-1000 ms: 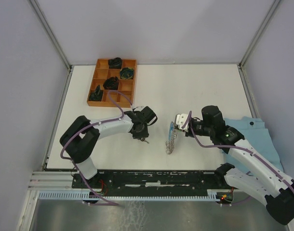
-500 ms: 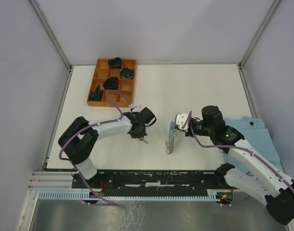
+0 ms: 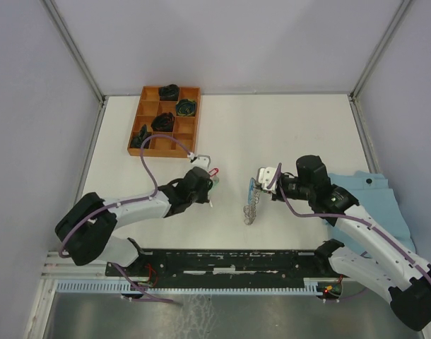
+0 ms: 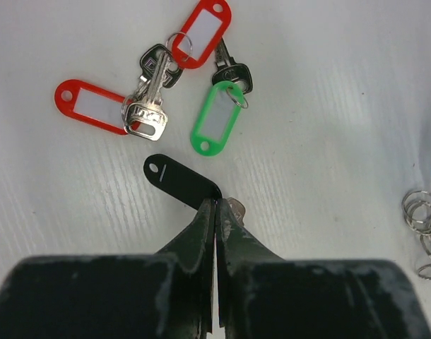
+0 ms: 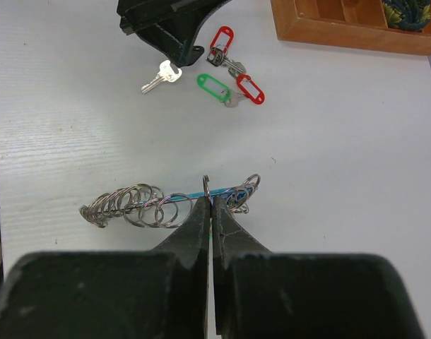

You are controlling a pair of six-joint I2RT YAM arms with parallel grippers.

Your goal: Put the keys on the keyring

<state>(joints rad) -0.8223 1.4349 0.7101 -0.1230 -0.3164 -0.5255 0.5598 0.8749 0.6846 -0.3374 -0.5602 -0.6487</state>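
Note:
In the left wrist view my left gripper [image 4: 215, 201] is shut on a black-tagged key; its black tag [image 4: 179, 179] sticks out left of the tips and the silver key head [image 4: 234, 207] shows to the right. Beyond lie the other keys on the table: two red tags [image 4: 88, 104] [image 4: 203, 31] and a green tag [image 4: 217, 120]. My right gripper [image 5: 211, 200] is shut on the keyring [image 5: 138, 205], a row of silver rings on a light-blue sleeve [image 5: 184, 195]. From above, the keyring [image 3: 250, 206] hangs between both grippers, with the left gripper [image 3: 209, 188] to its left.
A wooden compartment tray [image 3: 189, 128] with dark bundles stands at the back left. A light-blue cloth [image 3: 374, 194] lies at the table's right edge under the right arm. Purple cables loop over both arms.
My left gripper has shut on the black-tagged key, and the left arm's elbow has swung down and to the left. The right arm and keyring have not moved.

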